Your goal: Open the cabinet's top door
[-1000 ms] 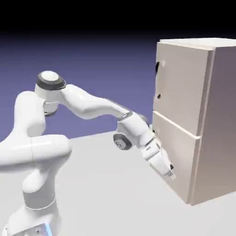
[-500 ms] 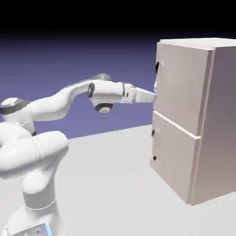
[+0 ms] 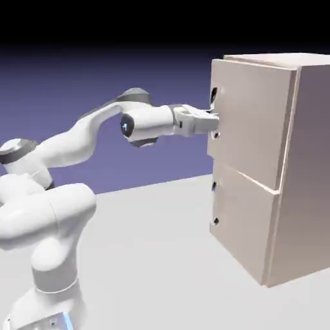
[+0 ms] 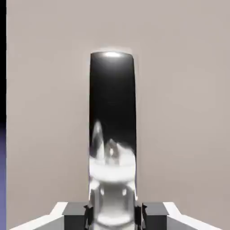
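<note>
1. Two small grey fingertips (image 4: 74,214) of the white arm's two-finger gripper (image 4: 112,215) sit at the bottom edge of the hand view, pressed narrowly against either side of the glossy dark vertical bar handle (image 4: 112,134), which stands large between them.
2. In the exterior view the white jointed robot arm (image 3: 77,138) rises from the lower left, bends, and stretches level to the right, with the gripper (image 3: 211,121) meeting the handle (image 3: 214,97) on the left edge of the upper panel.
3. The handle belongs to the top door (image 3: 248,122), a tall flat beige rectangular panel; its left edge stands slightly out from the front plane of the panel beneath, so it is ajar by a small angle.
4. The shorter beige lower door panel (image 3: 242,219) sits flush below it, with its own small dark handle (image 3: 214,203) near the left edge.
5. The tall plain beige box-shaped cabinet (image 3: 309,167) stands on the pale grey table (image 3: 155,258) at the right, in front of the blue-violet backdrop (image 3: 97,71).
</note>
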`<state>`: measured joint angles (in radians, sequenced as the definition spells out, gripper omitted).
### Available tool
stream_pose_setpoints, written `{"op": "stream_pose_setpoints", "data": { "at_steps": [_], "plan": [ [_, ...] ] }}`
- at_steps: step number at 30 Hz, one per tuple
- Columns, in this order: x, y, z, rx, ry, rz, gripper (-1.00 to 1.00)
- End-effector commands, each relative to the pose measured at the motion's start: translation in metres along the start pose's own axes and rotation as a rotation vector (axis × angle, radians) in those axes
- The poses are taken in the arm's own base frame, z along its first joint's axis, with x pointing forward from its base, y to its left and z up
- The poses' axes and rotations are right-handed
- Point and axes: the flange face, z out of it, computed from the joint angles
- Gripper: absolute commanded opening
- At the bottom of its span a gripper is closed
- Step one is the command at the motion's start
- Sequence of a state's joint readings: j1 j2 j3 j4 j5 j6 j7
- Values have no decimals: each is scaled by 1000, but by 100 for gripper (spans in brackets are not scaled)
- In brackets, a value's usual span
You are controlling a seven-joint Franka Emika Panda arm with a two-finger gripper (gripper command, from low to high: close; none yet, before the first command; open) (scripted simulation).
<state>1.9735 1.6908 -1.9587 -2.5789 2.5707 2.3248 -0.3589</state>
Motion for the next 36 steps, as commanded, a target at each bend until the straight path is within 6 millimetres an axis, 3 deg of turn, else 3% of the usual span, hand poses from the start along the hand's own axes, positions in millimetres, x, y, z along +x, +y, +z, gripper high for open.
{"op": "stream_pose_setpoints", "data": {
  "at_steps": [1,8,16,36],
  "plan": [
    [3,3,-7,20,-20,0,-100],
    [26,26,-52,152,-152,0,-100],
    [54,54,-88,280,-280,0,-100],
    [131,130,-142,571,-571,0,-100]
  ]
}}
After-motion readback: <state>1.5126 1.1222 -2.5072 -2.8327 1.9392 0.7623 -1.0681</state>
